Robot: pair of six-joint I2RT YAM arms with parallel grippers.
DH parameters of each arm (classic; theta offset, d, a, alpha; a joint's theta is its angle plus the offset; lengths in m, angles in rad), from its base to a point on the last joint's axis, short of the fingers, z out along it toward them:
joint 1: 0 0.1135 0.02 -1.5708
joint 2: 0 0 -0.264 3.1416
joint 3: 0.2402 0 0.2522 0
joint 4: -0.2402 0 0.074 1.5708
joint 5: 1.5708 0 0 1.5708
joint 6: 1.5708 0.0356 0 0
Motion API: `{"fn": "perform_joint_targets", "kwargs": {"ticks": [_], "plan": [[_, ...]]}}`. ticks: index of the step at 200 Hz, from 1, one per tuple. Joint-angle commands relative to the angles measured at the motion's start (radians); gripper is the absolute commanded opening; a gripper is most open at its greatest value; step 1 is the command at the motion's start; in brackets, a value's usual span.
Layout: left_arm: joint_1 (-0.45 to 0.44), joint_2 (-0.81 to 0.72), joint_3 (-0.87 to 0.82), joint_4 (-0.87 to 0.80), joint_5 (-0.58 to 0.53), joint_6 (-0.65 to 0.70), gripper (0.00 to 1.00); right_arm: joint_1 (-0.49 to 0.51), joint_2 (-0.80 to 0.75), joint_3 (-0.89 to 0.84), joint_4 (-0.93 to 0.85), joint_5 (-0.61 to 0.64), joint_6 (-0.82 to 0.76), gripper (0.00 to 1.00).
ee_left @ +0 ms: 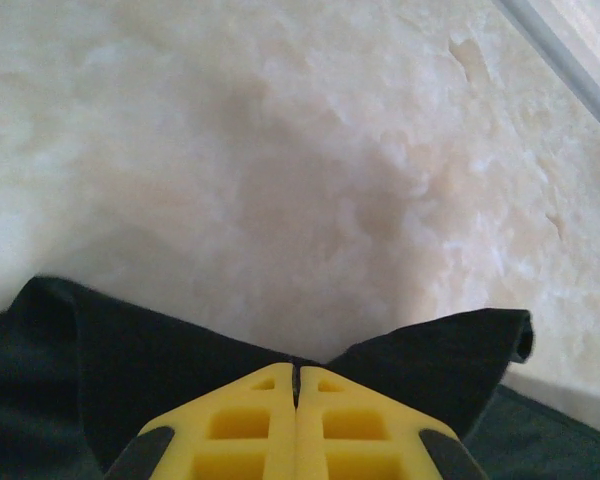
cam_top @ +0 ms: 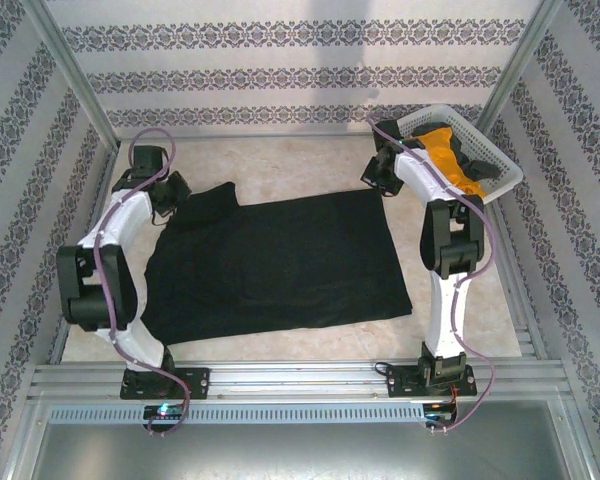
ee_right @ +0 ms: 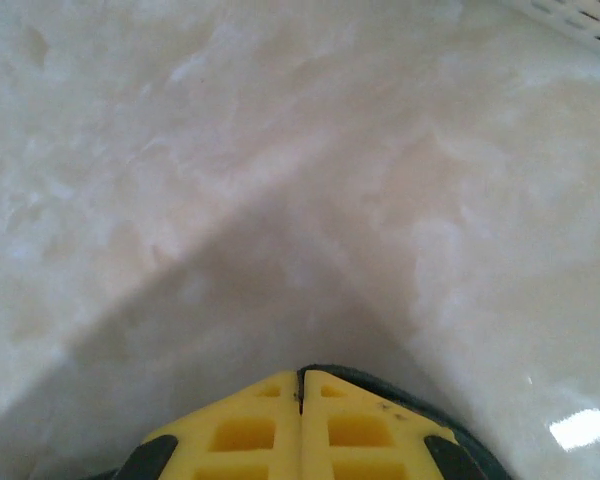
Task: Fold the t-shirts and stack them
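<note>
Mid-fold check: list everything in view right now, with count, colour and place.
black t-shirt: one, black, spread flat mid-table.
orange-yellow t-shirt: one, orange-yellow, bunched in the basket.
dark t-shirt: one, dark, bunched in the basket beside the orange-yellow one.
basket: one, white lattice, far right corner of the table.
table: one, pale marbled, under everything.
left end effector: one, yellow fingers, shut on the black t-shirt at its far left.
right end effector: one, yellow fingers, shut on the black t-shirt's far right corner.
</note>
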Motion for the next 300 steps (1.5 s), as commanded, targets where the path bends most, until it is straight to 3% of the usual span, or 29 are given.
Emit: {"fn": "perform_joint_targets", "kwargs": {"ticks": [1, 125, 214, 300], "plan": [[0.001, -0.107, -0.048, -0.109, -0.020, -0.014, 0.00, -0.004, -0.084, -0.107, 0.048, -0.027, 0.020, 0.00], [-0.001, -0.656, -0.326, -0.523, -0.005, -0.058, 0.00, -0.012, -0.510, -0.657, 0.122, -0.047, 0.019, 0.00], [-0.001, -0.802, -0.367, -0.719, -0.050, -0.076, 0.00, -0.048, -0.632, -0.851, 0.123, -0.050, 0.007, 0.00], [0.000, -0.877, -0.483, -0.728, -0.007, -0.157, 0.00, -0.043, -0.667, -0.921, 0.103, -0.060, 0.012, 0.00]]}}
